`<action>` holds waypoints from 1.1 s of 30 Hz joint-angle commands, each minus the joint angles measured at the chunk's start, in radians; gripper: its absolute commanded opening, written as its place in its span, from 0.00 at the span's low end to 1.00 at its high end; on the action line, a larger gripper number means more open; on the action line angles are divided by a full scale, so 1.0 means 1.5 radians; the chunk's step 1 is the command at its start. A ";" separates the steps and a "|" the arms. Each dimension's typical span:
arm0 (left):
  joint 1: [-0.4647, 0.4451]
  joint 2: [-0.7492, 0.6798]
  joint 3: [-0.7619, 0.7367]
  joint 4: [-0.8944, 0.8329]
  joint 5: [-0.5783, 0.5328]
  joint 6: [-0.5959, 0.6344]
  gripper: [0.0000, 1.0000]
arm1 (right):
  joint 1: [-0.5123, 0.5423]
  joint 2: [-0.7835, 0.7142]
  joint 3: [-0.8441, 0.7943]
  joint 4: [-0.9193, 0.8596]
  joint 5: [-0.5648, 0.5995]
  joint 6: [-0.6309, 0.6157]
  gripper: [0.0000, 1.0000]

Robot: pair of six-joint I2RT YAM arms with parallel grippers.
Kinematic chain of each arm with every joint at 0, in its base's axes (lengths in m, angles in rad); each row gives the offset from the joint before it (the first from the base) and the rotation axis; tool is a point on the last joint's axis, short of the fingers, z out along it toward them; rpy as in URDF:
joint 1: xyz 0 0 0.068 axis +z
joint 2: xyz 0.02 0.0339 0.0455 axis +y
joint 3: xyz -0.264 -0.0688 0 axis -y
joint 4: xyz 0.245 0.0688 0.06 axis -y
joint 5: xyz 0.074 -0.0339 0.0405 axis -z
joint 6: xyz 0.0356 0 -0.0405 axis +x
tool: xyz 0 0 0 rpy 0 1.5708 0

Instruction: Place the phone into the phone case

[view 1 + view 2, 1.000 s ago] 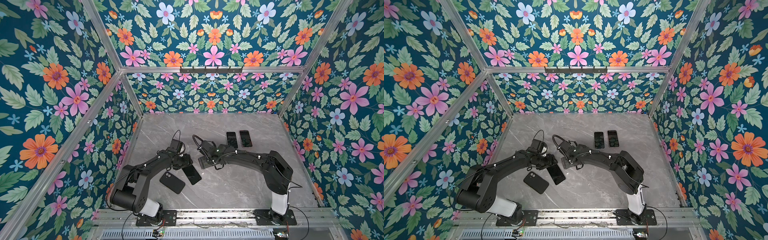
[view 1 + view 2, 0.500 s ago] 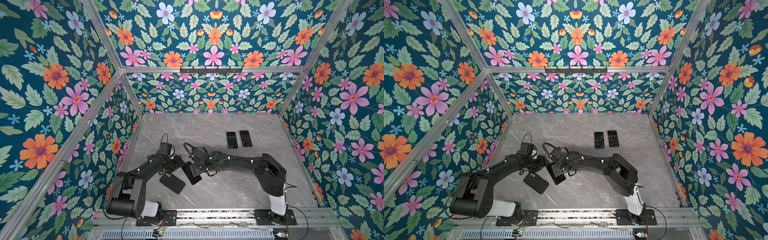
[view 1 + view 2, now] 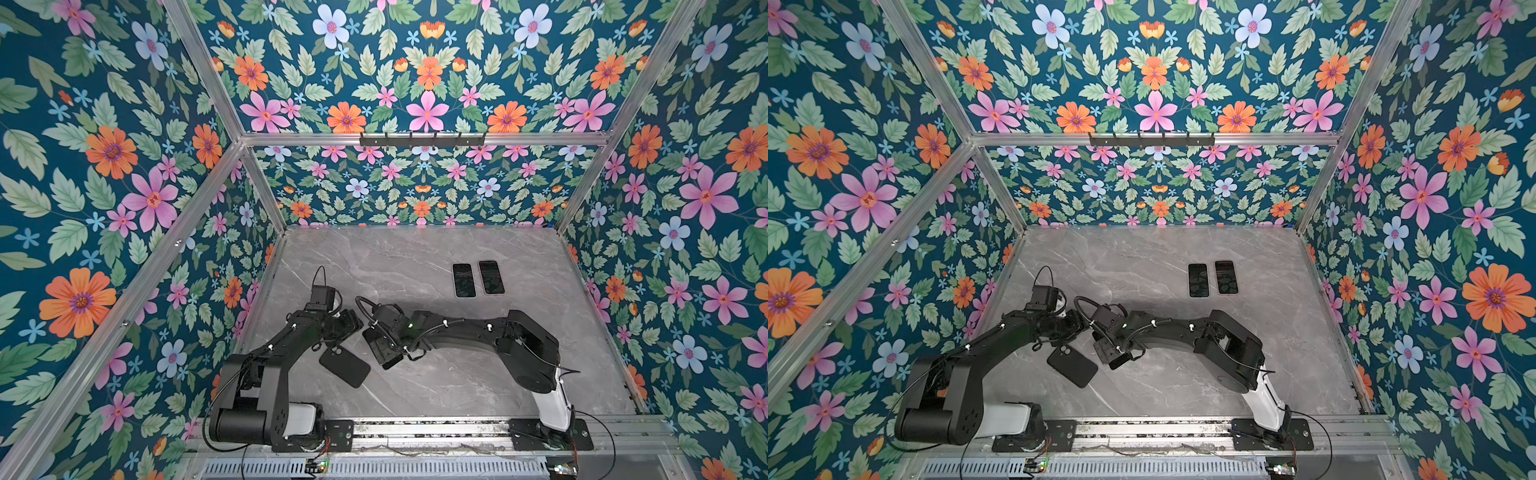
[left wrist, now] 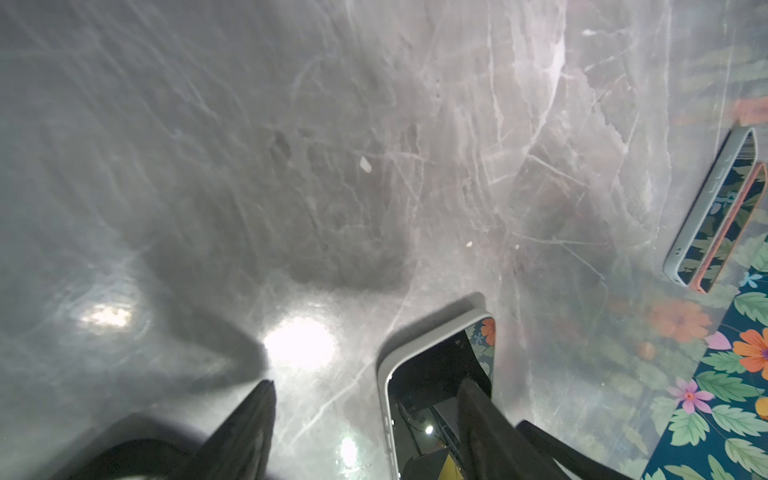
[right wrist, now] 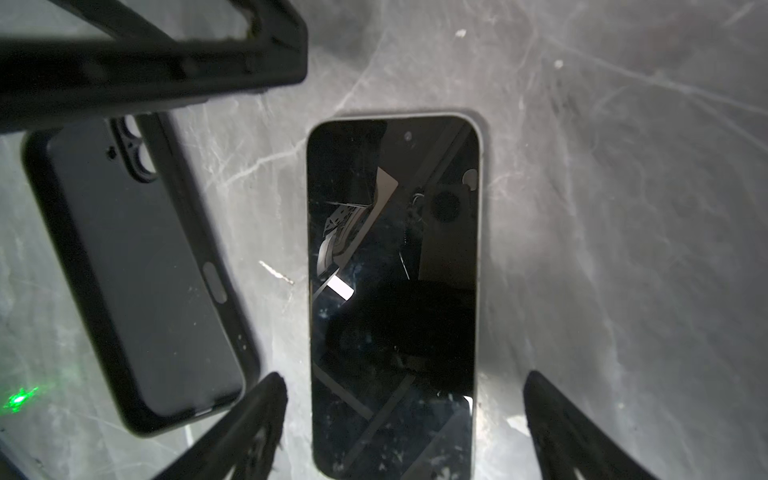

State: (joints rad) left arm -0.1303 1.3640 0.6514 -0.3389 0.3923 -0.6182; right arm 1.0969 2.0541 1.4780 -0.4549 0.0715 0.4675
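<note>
The phone (image 5: 392, 291) lies flat and screen-up on the grey marble tabletop (image 3: 436, 386), near the front and left of centre in both top views. The right gripper (image 5: 405, 376) hangs low over it. Its fingers (image 5: 253, 415) stand wide apart, 1 along each long side of the phone, with bare tabletop showing between each finger and the phone's edge. The black case (image 5: 137, 270) lies just beside the phone at an angle, not touching it, with its camera cut-out in view. The left gripper (image 4: 365, 384) sits close beside the right one, its fingers apart too and nothing between them. 1 left finger (image 4: 478, 415) crosses a corner of the phone, and contact cannot be told. Toward the back right, well apart, a 2nd phone (image 3: 464, 280) and a 3rd phone (image 3: 491, 277) lie side by side.
</note>
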 commanded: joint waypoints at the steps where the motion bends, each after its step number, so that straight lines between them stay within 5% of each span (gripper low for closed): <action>1: 0.006 -0.001 -0.001 -0.012 0.002 0.009 0.72 | 0.003 0.002 0.007 -0.007 0.004 -0.007 0.90; 22: 0.015 0.011 -0.009 0.000 0.021 0.014 0.74 | 0.016 0.071 0.071 -0.089 0.047 -0.027 0.87; 33: 0.016 0.023 -0.025 0.041 0.074 -0.001 0.72 | 0.016 0.065 0.058 -0.079 0.044 -0.017 0.72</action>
State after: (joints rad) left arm -0.1059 1.3888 0.6243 -0.3042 0.4603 -0.6113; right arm 1.1198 2.1532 1.5753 -0.5468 0.1383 0.4217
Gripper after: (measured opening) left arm 0.722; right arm 0.733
